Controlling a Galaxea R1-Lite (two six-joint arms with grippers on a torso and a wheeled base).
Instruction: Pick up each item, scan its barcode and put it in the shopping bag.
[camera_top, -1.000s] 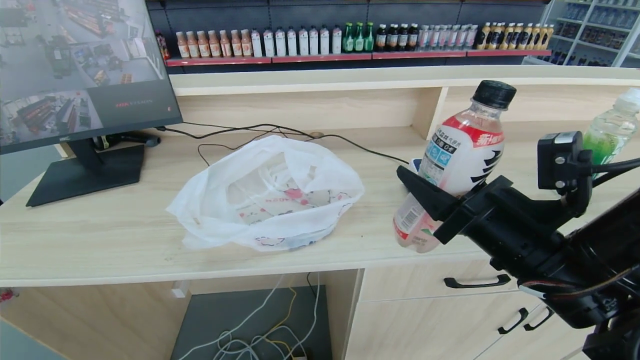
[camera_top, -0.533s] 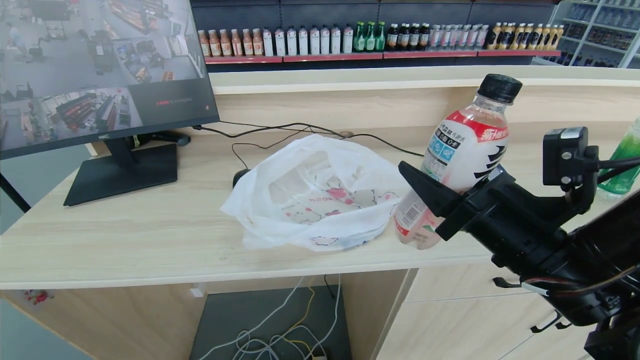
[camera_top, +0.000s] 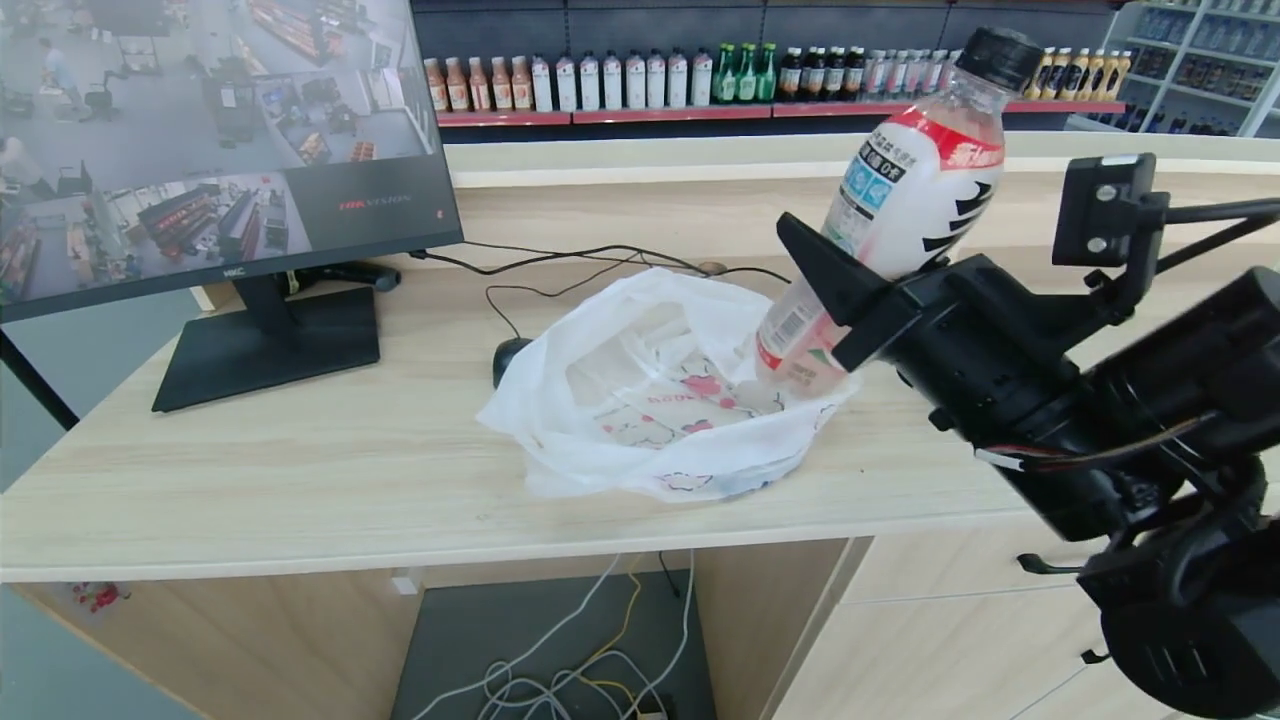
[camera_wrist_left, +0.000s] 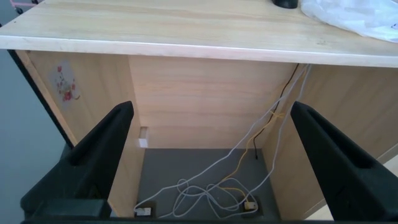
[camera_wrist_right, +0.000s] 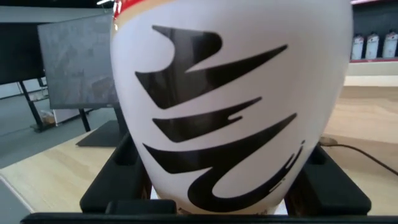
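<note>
Well, the left claw (camera_wrist_left: 211, 112) hung wide and empty, low before the counter (camera_wrist_left: 186, 25). Mid-counter, the shopping bag (camera_top: 660, 390) lay open. At right, the right claw (camera_top: 860, 270) gripped the bottle (camera_top: 910, 190), tilted above the bag's rim. I judged only the drop was left for it, and the scan was impossible to confirm.

left gripper (camera_wrist_left: 211, 107): jaws apart | counter (camera_wrist_left: 155, 25): shopping bag (camera_wrist_left: 357, 15) edge on top | below: loose cables (camera_wrist_left: 211, 193)

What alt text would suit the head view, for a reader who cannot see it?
The right gripper holds a tilted, black-capped drink bottle, its base close above the rim of an open white shopping bag lying on a light wooden counter. A monitor stands at the counter's left; shelves of bottles line the back wall.
</note>
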